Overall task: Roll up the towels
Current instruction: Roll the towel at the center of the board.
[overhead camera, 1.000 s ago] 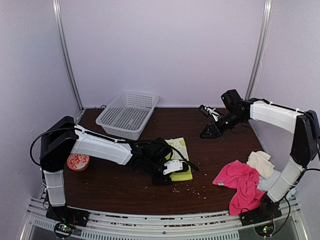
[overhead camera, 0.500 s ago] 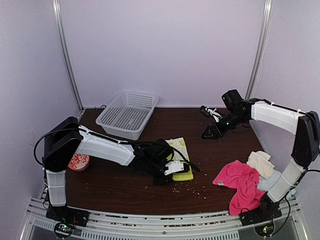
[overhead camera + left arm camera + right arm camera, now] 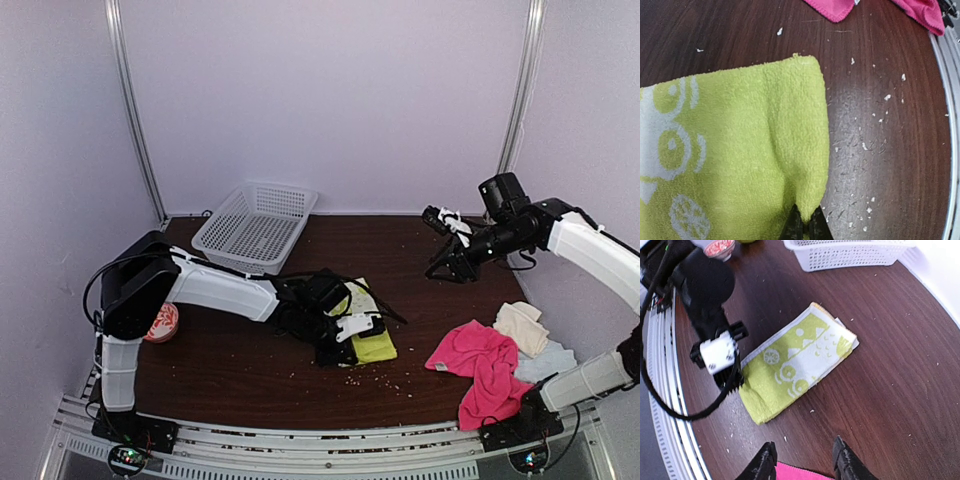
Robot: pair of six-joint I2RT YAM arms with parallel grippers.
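Where the near middle of the dark wooden table (image 3: 230, 375) is showing, the lime-yellow towel (image 3: 795, 365) is lying folded into a long strip. Its white pattern of circles and peaks is facing up, and one short end is pointing toward my bases. My left gripper (image 3: 802, 226) is reaching down to that near end. Its jaws are pressing fully together on a small fold of the towel's edge close to a corner, and the cloth is bunching slightly into the pinch.

My right gripper (image 3: 802, 465) is hovering over the far right part of the table, well apart from the strip. Its jaws are standing partly open and are holding nothing.

The hot-pink towel (image 3: 480, 365) is lying crumpled at the near right, beside the base of my right arm. The cream towel (image 3: 522, 325) is resting just beside it on the right, and the pale-blue towel (image 3: 550, 362) is peeking out between the two, touching both.

White crumbs (image 3: 375, 378) are speckling the wood between the lime-yellow and hot-pink cloths. A white mesh basket (image 3: 255, 228) is sitting at the far left near the back wall, well apart from every towel. A small red-and-white bowl (image 3: 160, 322) is showing at the left edge, partly hidden behind my left arm.
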